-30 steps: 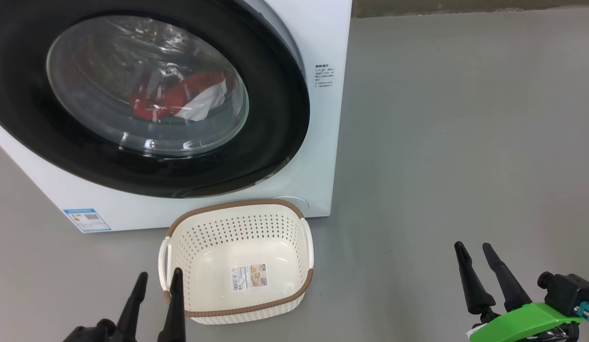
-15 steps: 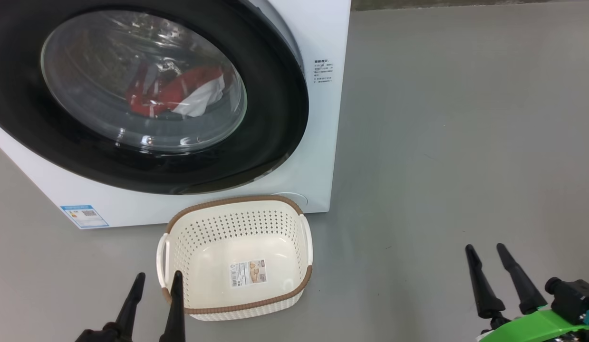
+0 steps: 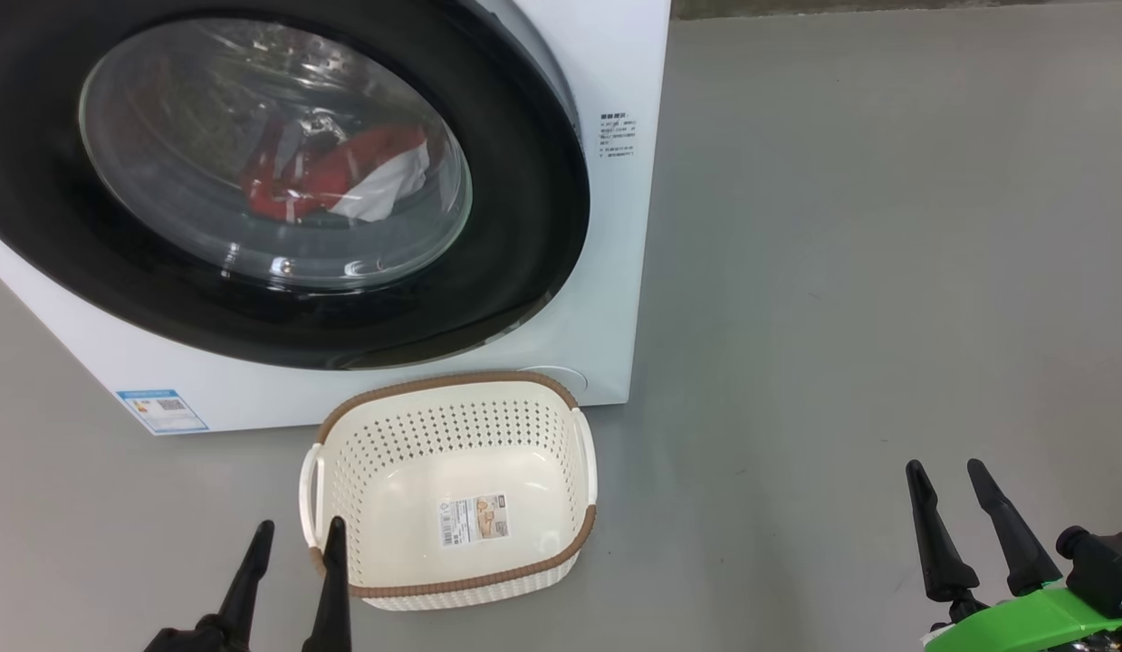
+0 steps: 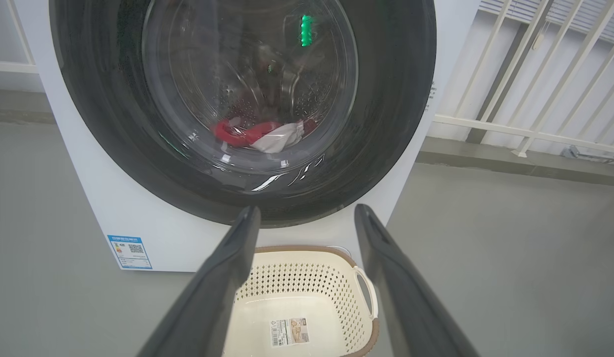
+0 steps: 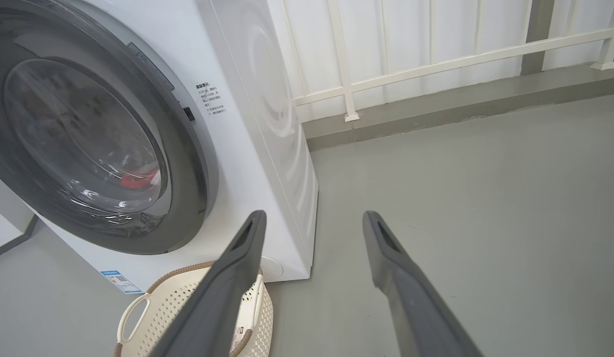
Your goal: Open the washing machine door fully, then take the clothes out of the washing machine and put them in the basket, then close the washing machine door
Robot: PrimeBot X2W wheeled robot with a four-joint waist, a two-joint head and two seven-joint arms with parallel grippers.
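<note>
Right gripper (image 3: 944,464) sits further toward the right edge of the head view than a second ago; little else differs. It and the left gripper (image 3: 300,522) both stand with fingers spread, holding nothing. Washing machine door (image 3: 524,226) is shut against the washing machine (image 3: 615,299). Clothes (image 3: 343,177) lie inside, behind the glass. Basket (image 3: 443,384) stands empty on the floor (image 3: 841,272) just before the machine. No step is judged complete; all three remain.

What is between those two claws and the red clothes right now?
The shut washing machine door covers the clothes inside. The left gripper and right gripper hang open, short of it. The empty basket stands just below the door.
</note>
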